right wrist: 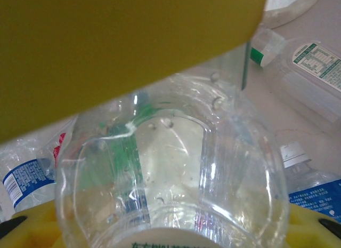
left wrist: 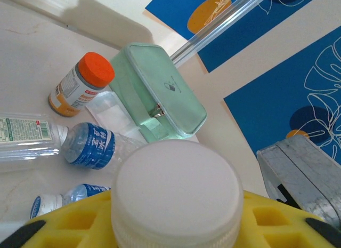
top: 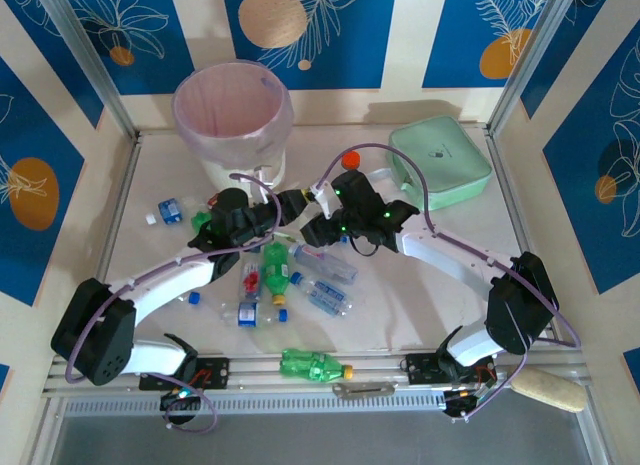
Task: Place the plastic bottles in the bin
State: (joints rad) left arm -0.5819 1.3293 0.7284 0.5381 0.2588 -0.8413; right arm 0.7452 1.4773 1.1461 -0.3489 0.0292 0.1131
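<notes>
Inside, the bin (top: 232, 110) shows pale pink liner; it stands far left on the table (top: 400, 285), with plastic bottles (top: 276, 267) lying loose between the arms. Left gripper (left wrist: 176, 224) pads (left wrist: 69, 226) clamp a white-capped bottle (left wrist: 176, 189), its body hidden. Right gripper (right wrist: 170, 152) squeezes a clear bottle (right wrist: 170, 194), its label cut off.

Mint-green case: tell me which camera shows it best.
Left wrist. The mint-green case sits close and sharp there, with its lid emblem and front clasp easy to make out. Top external shows it whole but small and without that detail, toward the far right.
</notes>
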